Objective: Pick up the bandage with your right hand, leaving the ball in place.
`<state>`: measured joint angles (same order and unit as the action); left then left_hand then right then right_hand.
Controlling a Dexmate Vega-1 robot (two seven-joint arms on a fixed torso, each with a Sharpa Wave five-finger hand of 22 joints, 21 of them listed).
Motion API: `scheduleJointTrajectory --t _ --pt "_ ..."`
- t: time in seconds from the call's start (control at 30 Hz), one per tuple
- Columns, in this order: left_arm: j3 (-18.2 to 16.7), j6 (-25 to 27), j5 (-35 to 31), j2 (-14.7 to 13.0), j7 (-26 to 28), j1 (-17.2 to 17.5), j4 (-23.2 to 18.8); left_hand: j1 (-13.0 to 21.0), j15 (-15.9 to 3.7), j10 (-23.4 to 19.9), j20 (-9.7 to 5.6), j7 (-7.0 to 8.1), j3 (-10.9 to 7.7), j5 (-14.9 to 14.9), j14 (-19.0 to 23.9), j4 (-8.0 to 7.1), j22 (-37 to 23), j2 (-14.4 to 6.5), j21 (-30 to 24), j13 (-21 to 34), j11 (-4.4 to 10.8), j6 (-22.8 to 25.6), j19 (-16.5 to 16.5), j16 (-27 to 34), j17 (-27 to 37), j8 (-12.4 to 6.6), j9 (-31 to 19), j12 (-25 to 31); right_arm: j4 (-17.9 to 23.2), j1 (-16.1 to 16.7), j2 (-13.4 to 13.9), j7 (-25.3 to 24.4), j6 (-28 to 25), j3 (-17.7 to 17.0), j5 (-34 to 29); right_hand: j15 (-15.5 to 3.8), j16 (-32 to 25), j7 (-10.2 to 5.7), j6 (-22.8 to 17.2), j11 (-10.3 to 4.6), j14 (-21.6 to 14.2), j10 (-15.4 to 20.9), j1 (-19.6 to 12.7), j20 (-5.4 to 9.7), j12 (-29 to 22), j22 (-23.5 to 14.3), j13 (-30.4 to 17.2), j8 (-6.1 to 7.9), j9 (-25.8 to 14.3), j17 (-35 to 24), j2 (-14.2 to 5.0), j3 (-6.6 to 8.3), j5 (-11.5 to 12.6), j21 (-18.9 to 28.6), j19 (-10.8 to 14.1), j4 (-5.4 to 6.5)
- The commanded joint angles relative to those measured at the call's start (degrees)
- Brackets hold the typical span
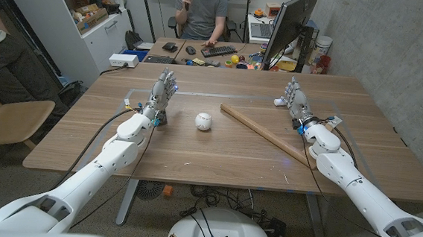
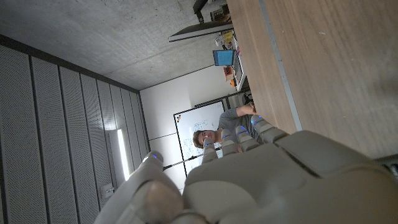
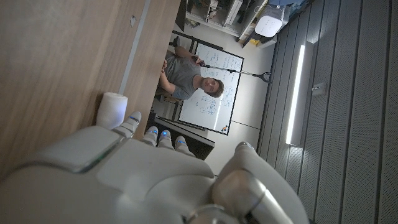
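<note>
The right hand [image 1: 296, 98] is held up above the table [image 1: 217, 149] with its fingers spread apart, and it is holding nothing. The bandage [image 1: 280, 102], a small white roll, is lying just beside that hand, on the side toward the middle of the table and close to the fingertips. In the right wrist view the bandage [image 3: 114, 109] is showing just past the fingertips [image 3: 157, 134], near the far edge of the table.

The ball [image 1: 204, 122] is sitting near the middle of the table, well apart from the bandage. A long wooden stick [image 1: 266, 134] is lying slanted between the ball and the right arm. The left hand [image 1: 162, 93] is held up on the other side of the ball, fingers apart, also holding nothing.

I think the picking up is not yet starting; the hand is only getting ready. Next, the right hand is going to need to turn toward the roll, put its fingers around it, squeeze softly, and lift. It should be staying on its own side of the stick, so the ball is not getting bumped

A person [image 1: 202, 12] is sitting at a desk behind the table
</note>
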<state>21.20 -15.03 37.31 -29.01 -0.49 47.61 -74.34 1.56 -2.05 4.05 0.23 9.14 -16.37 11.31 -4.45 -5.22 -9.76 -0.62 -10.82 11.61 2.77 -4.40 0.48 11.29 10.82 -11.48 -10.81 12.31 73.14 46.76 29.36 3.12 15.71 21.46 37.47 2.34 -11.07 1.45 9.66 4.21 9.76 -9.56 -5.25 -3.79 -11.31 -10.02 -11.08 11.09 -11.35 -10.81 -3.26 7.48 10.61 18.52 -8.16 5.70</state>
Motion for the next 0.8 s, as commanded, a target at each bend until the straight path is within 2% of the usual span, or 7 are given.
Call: scheduleJointTrajectory --t 0.03,0.17,0.3,0.5,0.63,0.8 --pt "0.21 1.30 0.04 0.37 0.94 -0.62 0.47 0.66 -0.77 0.37 0.11 0.37 -0.42 0.22 -0.45 0.04 -0.29 -0.19 -0.26 0.08 -0.17 0.03 0.24 0.23 0.11 -0.40 -0.18 0.20 -1.06 -1.05 0.20 1.27 -0.88 0.23 0.40 -0.01 -0.24 0.08 1.06 0.20 5.41 -0.49 -0.86 0.27 -0.36 -0.30 -0.12 0.39 -0.11 -0.18 0.00 0.45 0.17 0.12 -0.38 -0.05" --pt "0.21 1.16 -0.03 0.47 1.00 -0.71 0.69 0.70 -0.79 0.35 0.13 0.35 -0.43 0.23 -0.45 0.05 -0.29 -0.25 -0.26 0.08 -0.15 0.01 0.25 0.22 0.11 -0.36 -0.18 0.20 -1.01 -1.16 0.35 1.35 -1.08 0.29 0.31 0.04 -0.24 0.08 1.09 0.27 5.42 -0.57 -1.04 0.29 -0.34 -0.30 -0.12 0.39 -0.10 -0.17 -0.06 0.53 0.12 0.02 -0.41 -0.16" --pt "0.23 1.08 -0.06 0.48 0.86 -0.82 0.89 0.73 -0.78 0.35 0.08 0.37 -0.43 0.23 -0.46 0.06 -0.29 -0.29 -0.25 0.08 -0.18 0.02 0.25 0.21 0.11 -0.35 -0.18 0.19 0.57 -1.50 1.88 0.74 -3.03 0.43 -0.51 0.06 -0.24 0.06 1.07 0.32 5.43 -0.46 -1.20 0.30 -0.39 -0.31 -0.12 0.41 -0.10 -0.17 -0.10 0.59 0.08 -0.05 -0.39 -0.27" --pt "0.27 0.90 -0.06 0.53 0.55 -1.02 1.22 0.78 -0.80 0.36 0.09 0.29 -0.43 0.23 -0.45 0.08 -0.29 -0.34 -0.25 0.08 -0.20 0.10 0.26 0.19 0.10 -0.35 -0.18 0.17 6.00 -2.47 6.81 -1.94 -9.96 0.98 -3.53 0.06 -0.36 0.17 0.69 0.40 5.15 -0.23 -1.75 0.23 -0.51 -0.32 -0.12 0.61 -0.10 -0.16 -0.12 0.78 0.00 -0.10 -0.03 -0.64" --pt "0.27 0.77 -0.11 0.53 0.42 -1.14 1.41 0.82 -0.79 0.34 0.11 0.30 -0.43 0.22 -0.51 0.09 -0.29 -0.37 -0.23 0.07 -0.22 0.11 0.24 0.16 0.10 -0.33 -0.18 0.16 8.44 -3.96 9.50 -2.12 -14.39 1.37 -4.80 -0.42 -0.75 0.28 0.07 0.27 3.95 0.91 -3.67 0.44 -0.99 -0.30 -0.17 1.02 -0.12 -0.13 -0.08 1.38 -0.02 -0.05 1.35 -1.95" --pt "0.20 0.59 -0.18 0.49 0.44 -1.18 1.48 0.84 -0.86 0.32 0.08 0.28 -0.42 0.22 -0.51 0.10 -0.29 -0.40 -0.24 0.07 -0.18 0.08 0.27 0.16 0.10 -0.29 -0.18 0.16 11.06 -6.54 12.92 -1.68 -20.38 2.46 -7.04 -0.63 -0.66 0.46 0.18 -0.43 3.99 0.67 -4.54 0.59 -0.86 -0.28 -0.15 0.99 -0.11 -0.12 0.18 1.54 -0.10 -0.25 1.58 -2.61"
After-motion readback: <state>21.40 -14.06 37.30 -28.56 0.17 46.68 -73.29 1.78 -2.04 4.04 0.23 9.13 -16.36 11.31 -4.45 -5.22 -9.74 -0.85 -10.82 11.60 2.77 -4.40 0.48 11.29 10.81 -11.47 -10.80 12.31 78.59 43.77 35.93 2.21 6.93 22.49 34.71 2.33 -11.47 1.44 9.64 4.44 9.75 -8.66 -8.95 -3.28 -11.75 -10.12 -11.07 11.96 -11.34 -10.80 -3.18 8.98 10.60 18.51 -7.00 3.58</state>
